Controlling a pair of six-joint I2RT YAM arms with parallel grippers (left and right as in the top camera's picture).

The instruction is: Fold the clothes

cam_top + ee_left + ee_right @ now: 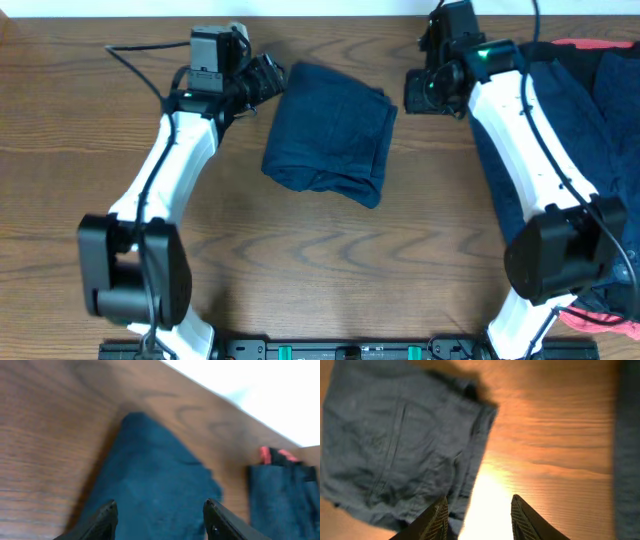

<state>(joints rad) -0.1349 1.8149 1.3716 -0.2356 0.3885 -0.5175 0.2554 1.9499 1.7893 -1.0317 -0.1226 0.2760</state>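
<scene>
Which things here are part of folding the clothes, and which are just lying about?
Job: folded dark navy fabric garment; heap of unfolded navy fabric clothes; coral-red fabric garment in that heap.
Not the job: brown wooden table underneath.

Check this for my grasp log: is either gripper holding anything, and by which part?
Nothing is held: left gripper and right gripper both stand open; the garment lies free on the table.

robotics lab setup: left arm (165, 175), right arm (525, 130) mounted on rail (340, 350) at wood-grain table (330, 260).
</scene>
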